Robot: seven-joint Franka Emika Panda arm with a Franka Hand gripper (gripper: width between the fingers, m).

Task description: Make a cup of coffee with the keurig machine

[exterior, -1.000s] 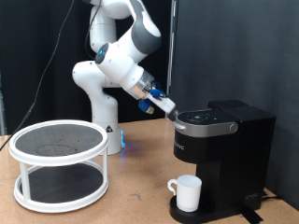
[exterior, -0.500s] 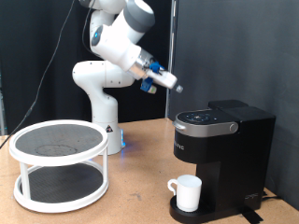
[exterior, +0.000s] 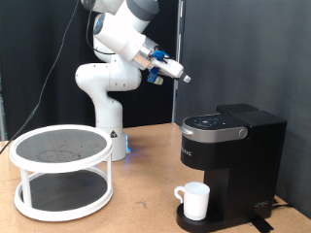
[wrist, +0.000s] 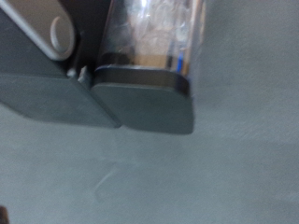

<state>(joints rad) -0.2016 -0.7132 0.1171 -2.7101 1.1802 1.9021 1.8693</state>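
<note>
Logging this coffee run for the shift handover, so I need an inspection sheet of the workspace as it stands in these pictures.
Surface: wooden table, bare between the items.
Job's things: keurig machine at the exterior view's right, lid down; the cup stands on its drip base under the spout.
Clutter: white two-tier round stand at the exterior view's left, shelves bare.
Gripper: gripper in the air above and to the exterior view's left of the machine, touching nothing, nothing seen between its fingers.
Cables: dark cable hanging behind the arm.
Surroundings: black curtain backdrop.
</note>
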